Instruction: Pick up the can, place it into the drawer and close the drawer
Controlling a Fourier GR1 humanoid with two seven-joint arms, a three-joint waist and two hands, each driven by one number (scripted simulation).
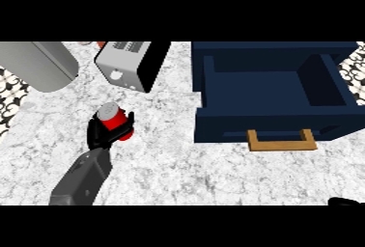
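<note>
A red can (113, 119) with a grey lid stands on the marble counter (171, 164), left of centre. My left hand (100, 132) is curled round its lower part, fingers on both sides of it. The dark blue drawer (274, 91) is pulled open at the right, its inside bare, with a wooden handle (281, 141) on its front. Only a dark tip of my right hand (347, 201) shows at the lower right corner, and its fingers are hidden.
A grey and black toaster (132, 62) stands behind the can. A large grey rounded object (35, 62) lies at the far left. A patterned floor (10, 96) shows past the counter's left edge.
</note>
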